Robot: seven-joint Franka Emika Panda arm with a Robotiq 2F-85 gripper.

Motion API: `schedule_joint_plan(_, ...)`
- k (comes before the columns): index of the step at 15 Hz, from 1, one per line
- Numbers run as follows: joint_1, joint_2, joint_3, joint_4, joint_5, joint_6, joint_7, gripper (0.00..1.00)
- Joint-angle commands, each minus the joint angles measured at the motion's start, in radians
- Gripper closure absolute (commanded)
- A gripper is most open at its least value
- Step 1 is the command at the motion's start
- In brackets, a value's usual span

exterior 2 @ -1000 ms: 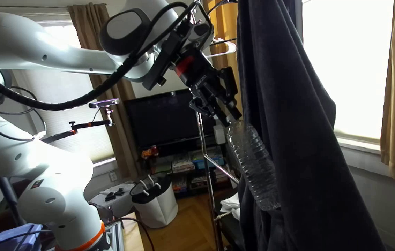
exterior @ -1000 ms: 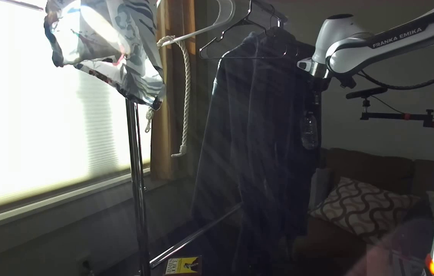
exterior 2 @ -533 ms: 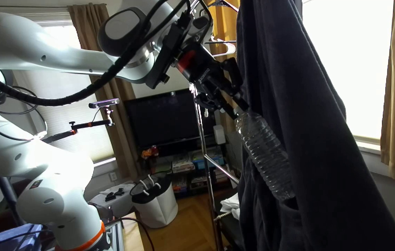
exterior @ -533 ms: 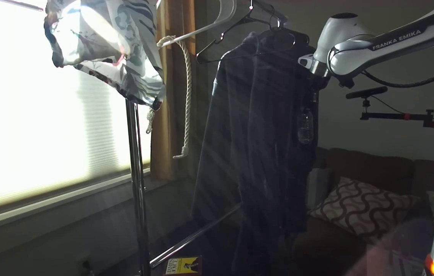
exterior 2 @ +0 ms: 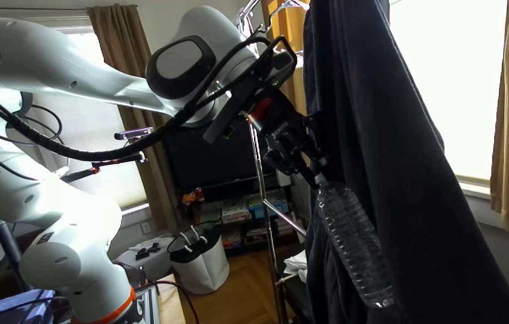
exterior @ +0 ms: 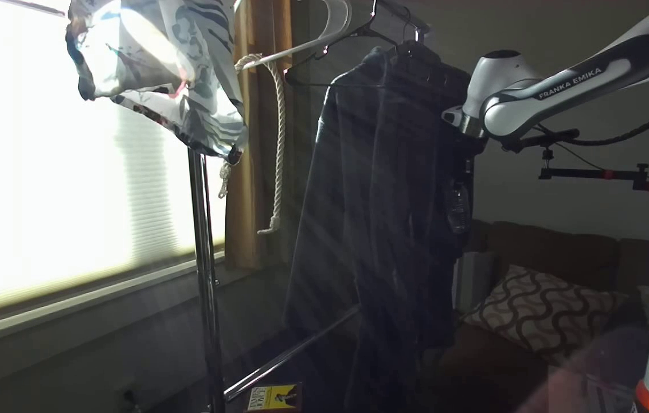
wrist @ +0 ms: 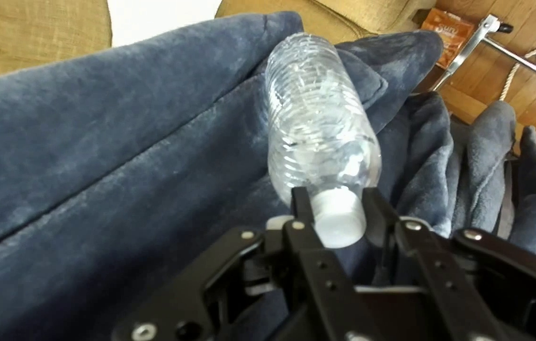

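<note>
In the wrist view my gripper [wrist: 337, 196] is shut on the white cap [wrist: 338, 225] of a clear ribbed plastic bottle [wrist: 317, 113], one finger on either side. The bottle points away from the jaws and lies against a dark blue plush robe [wrist: 121, 156]. An exterior view has the gripper [exterior 2: 318, 173] angled downward, with the bottle [exterior 2: 355, 243] tilted below it, its base low and to the right, in front of the hanging robe [exterior 2: 407, 171]. Whether the base touches a fold or pocket I cannot tell. Elsewhere the bottle [exterior: 458, 209] looks small and dim beside the robe [exterior: 382, 201].
The robe hangs from a metal rack, whose pole [exterior 2: 259, 166] stands left of it. A white hanger [exterior: 301, 45], a rope [exterior: 278, 143] and a patterned garment [exterior: 158, 74] hang nearby. A white hamper [exterior 2: 200, 265] and a cushioned sofa [exterior: 554, 246] are further back.
The gripper with the bottle has shifted right and then dropped lower in an exterior view. The arm's wrist has come down with it. The robe and hanger have swung slightly.
</note>
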Motion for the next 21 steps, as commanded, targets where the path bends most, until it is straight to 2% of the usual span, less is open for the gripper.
schedule_joint_plan(1, -0.004, 0.023, -0.009, 0.002, 0.011, 0.047, 0.010, 0.92)
schedule_joint_plan(6, 0.013, -0.074, -0.001, -0.009, 0.063, 0.108, -0.007, 0.92)
schedule_joint_plan(8, 0.027, -0.119, -0.011, -0.009, 0.111, 0.092, -0.016, 0.92)
schedule_joint_plan(10, 0.025, -0.160, -0.008, -0.003, 0.178, 0.018, 0.020, 0.92)
schedule_joint_plan(12, -0.010, -0.198, 0.015, 0.000, 0.191, -0.061, 0.081, 0.92)
schedule_joint_plan(16, -0.059, -0.266, 0.034, -0.041, 0.147, -0.086, 0.224, 0.92)
schedule_joint_plan(19, -0.066, -0.304, 0.036, -0.074, 0.159, -0.100, 0.287, 0.92)
schedule_joint_plan(20, -0.040, -0.248, 0.015, -0.027, 0.155, -0.089, 0.246, 0.92)
schedule_joint_plan(21, -0.040, -0.252, 0.015, -0.033, 0.155, -0.089, 0.252, 0.69)
